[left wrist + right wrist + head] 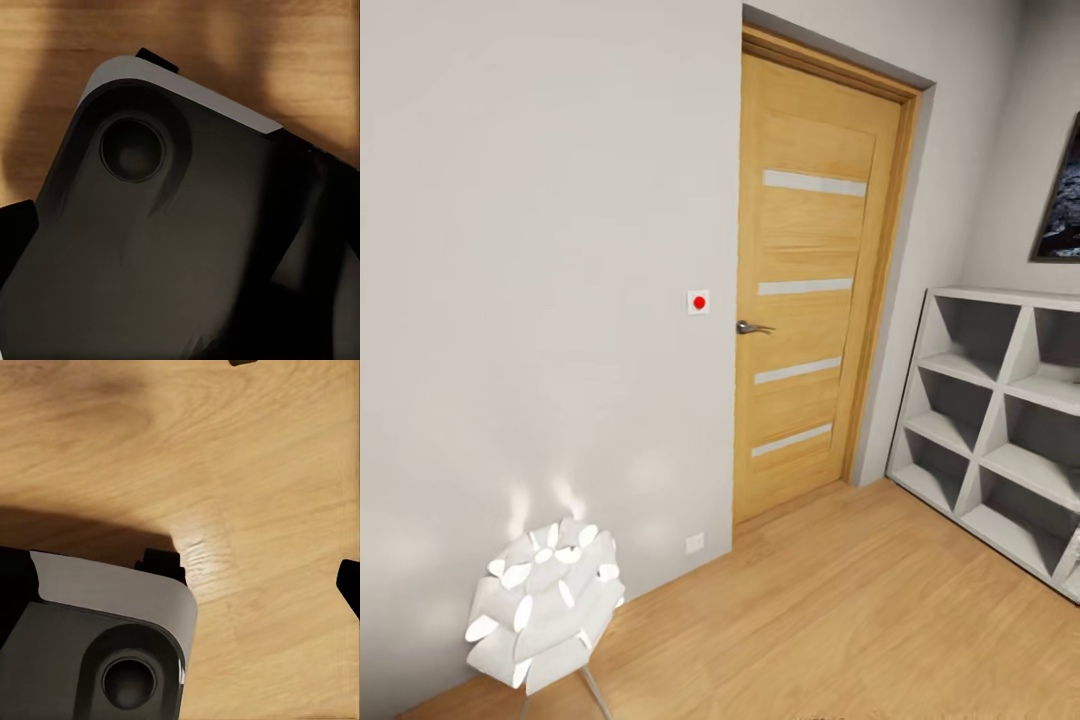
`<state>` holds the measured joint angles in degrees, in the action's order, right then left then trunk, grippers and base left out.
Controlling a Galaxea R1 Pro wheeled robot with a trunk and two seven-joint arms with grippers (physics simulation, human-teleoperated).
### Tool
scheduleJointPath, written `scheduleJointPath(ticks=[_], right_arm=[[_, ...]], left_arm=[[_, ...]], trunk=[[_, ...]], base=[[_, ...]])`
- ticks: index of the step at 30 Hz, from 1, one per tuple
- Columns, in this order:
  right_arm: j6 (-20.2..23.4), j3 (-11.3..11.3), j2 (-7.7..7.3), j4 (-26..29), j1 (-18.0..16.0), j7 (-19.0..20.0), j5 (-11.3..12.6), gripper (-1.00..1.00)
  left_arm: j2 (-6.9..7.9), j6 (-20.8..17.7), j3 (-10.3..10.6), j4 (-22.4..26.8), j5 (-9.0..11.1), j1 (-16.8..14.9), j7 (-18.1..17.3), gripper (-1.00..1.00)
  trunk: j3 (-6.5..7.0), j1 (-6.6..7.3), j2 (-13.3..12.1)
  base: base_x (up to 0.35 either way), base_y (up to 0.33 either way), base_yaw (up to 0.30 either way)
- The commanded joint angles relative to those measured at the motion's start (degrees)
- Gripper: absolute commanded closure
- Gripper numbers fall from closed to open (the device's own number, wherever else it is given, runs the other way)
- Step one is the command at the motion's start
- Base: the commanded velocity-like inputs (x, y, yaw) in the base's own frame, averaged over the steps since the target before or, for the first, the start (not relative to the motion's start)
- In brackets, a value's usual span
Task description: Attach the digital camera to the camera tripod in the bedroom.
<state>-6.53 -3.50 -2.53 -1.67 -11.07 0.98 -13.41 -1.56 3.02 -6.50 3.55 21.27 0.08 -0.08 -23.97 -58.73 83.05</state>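
Wooden door (810,290), white cube shelves (1000,410) and flower lamp (545,605) ahead, robot looks mid-search in the bedroom; camera and tripod unlocated, claw states can't tell; next: turn to find them.

The robot's dark grey moulded base shell (172,247) has a rounded corner, a pale grey edge band (112,585), a round recessed socket (129,681) and small black tabs (161,561) along its rim.
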Motion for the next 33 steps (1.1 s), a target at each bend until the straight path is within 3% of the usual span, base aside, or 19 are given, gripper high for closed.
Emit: scheduleJointPath(ticks=[1, 33], right_arm=[[-0.33, -0.38, -0.02, -0.18, -0.08, 0.1, -0.4, -1.0], [-0.33, -0.37, -0.02, -0.18, -0.08, 0.1, -0.39, -1.0]], left_arm=[[-0.02, 0.1, -0.44, 0.05, -0.09, 0.01, -0.01, -1.0], [0.02, 0.15, -0.44, 0.05, -0.06, 0.01, 0.02, -1.0]], trunk=[[-0.06, 0.0, 0.03], [-0.06, 0.0, 0.03]], base=[[0.016, -0.005, -0.25], [0.002, -0.001, -0.25]])
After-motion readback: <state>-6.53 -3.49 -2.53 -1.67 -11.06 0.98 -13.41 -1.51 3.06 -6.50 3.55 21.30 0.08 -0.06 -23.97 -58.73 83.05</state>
